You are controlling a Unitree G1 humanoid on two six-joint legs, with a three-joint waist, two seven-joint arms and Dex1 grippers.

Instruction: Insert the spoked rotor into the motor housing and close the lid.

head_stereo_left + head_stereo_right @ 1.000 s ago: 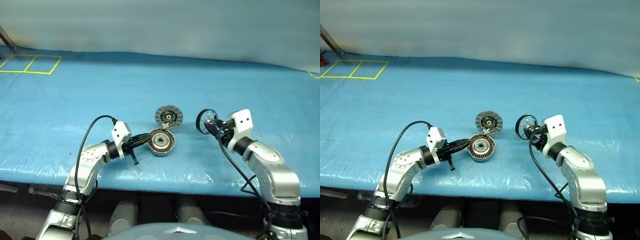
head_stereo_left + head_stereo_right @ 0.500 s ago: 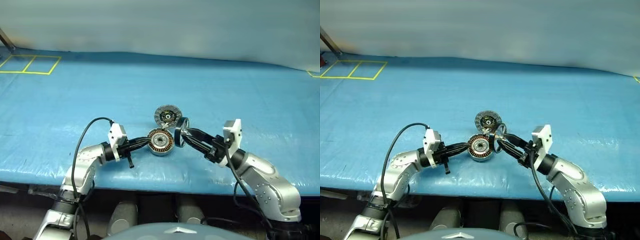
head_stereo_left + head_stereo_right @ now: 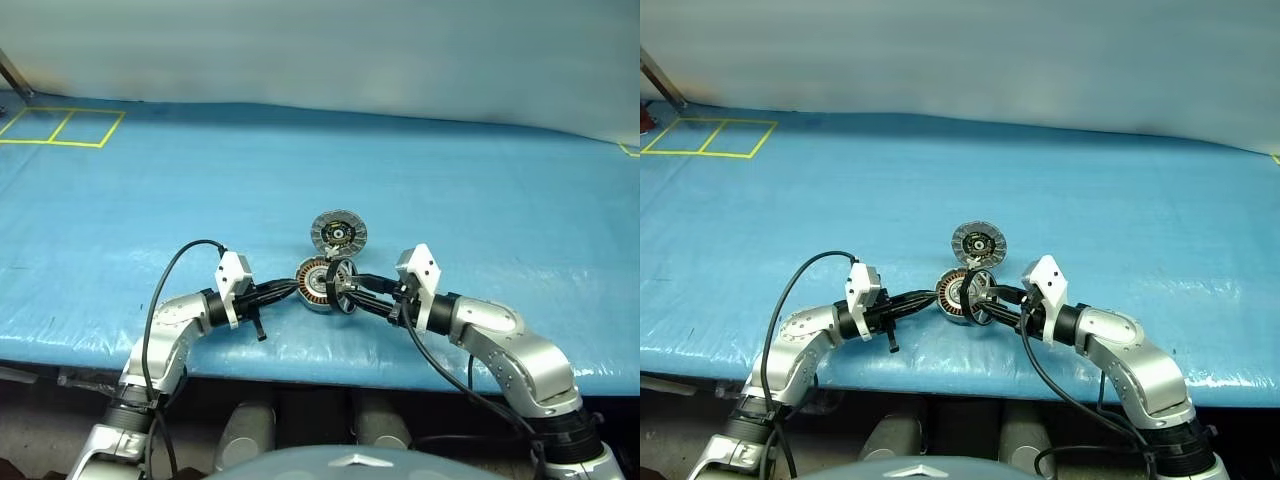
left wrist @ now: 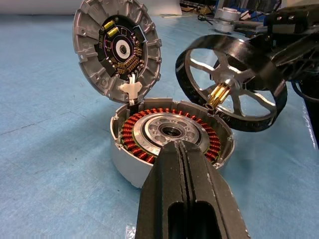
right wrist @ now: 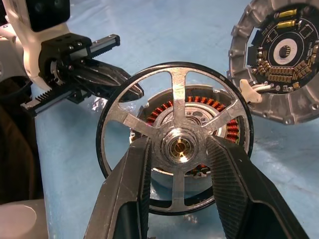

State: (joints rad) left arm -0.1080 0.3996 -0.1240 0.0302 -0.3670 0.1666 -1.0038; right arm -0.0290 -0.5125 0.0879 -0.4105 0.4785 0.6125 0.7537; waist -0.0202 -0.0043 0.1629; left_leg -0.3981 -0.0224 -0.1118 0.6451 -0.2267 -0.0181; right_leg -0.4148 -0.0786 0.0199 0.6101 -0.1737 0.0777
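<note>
The motor housing (image 3: 316,283), a shallow cup with copper windings, lies on the blue table. Its lid (image 3: 338,232) stands tilted open just behind it, joined by a small white connector (image 4: 130,89). My left gripper (image 4: 177,149) is shut, its tips resting at the housing's near rim. My right gripper (image 5: 178,143) is shut on the hub of the spoked rotor (image 5: 172,99). The rotor is held on edge, close against the housing's right side and a little above it. Through its spokes I see the windings (image 5: 228,127).
A blue tarp (image 3: 480,190) covers the whole table, with its front edge close below both arms. Yellow tape squares (image 3: 60,128) mark the far left corner. A black cable (image 3: 170,270) loops above the left forearm.
My right gripper has swung left with the rotor, from well right of the housing to right beside it, and turned to point at it. The left gripper has stayed at the housing.
</note>
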